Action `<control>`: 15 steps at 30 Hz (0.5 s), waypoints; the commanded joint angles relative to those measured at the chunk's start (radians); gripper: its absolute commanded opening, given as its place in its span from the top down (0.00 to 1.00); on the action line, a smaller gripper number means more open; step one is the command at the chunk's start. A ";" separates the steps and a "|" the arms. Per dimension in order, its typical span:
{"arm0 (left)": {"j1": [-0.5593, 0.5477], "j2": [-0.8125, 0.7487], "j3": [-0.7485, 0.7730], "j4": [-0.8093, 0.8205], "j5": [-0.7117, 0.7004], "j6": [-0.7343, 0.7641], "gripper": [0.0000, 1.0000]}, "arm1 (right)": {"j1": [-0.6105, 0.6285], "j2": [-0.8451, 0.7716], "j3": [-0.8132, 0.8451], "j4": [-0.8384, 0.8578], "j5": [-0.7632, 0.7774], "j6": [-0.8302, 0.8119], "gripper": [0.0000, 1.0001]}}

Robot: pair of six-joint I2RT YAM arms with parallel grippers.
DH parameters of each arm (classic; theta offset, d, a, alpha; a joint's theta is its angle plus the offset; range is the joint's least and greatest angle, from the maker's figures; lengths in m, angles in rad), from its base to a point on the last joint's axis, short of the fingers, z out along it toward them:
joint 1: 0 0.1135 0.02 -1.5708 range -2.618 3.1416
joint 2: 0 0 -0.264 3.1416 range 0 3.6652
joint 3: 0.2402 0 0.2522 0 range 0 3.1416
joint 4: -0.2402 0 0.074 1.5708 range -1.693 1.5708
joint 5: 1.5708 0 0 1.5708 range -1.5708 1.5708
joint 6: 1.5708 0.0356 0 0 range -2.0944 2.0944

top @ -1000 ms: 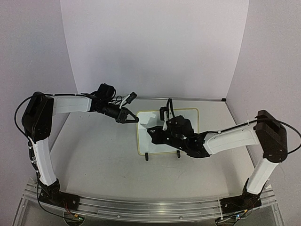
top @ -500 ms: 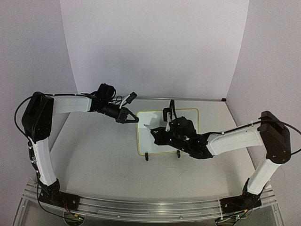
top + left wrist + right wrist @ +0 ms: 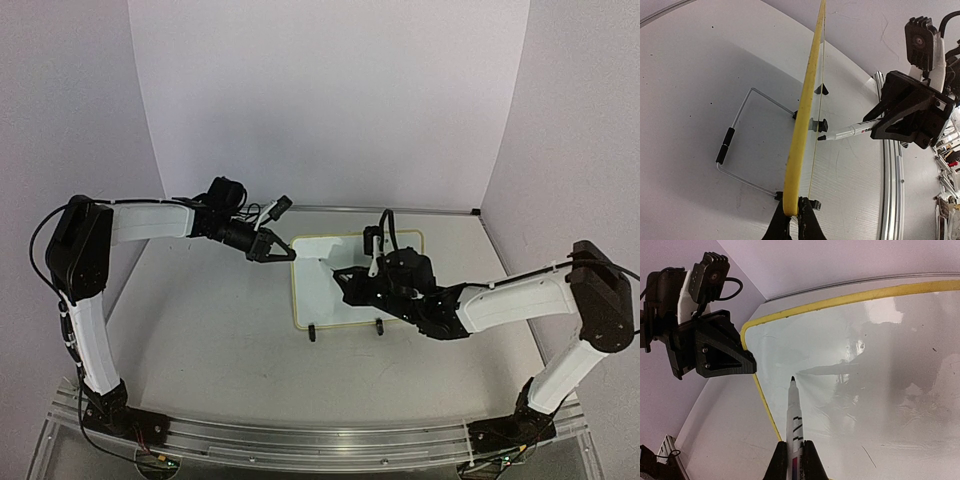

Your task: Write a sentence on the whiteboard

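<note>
My left tool [image 3: 794, 216] pinches the rim of the whiteboard [image 3: 804, 116], my right tool [image 3: 791, 460] grips a marker [image 3: 791, 415], and I cannot tell whether its tip touches the board.

A robotics lab cell: plain white backdrop panels [image 3: 330, 100] rise beyond and beside the left fingers [image 3: 268, 246], and an aluminium rail [image 3: 320, 442] along the near edge of the desk [image 3: 200, 330] anchors two arm bases [image 3: 105, 405].

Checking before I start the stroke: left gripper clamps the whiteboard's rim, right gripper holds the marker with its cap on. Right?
No, the cap is off: the right wrist view shows the marker with a bare dark tip by the whiteboard. The rest stands.
</note>
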 commanded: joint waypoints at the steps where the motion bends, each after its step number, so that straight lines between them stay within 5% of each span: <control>1: -0.011 -0.016 0.013 -0.043 -0.087 0.077 1.00 | -0.006 0.015 0.030 0.032 0.002 0.015 1.00; 15: -0.011 -0.015 0.012 -0.045 -0.084 0.083 1.00 | -0.015 0.028 0.055 -0.050 0.139 0.057 1.00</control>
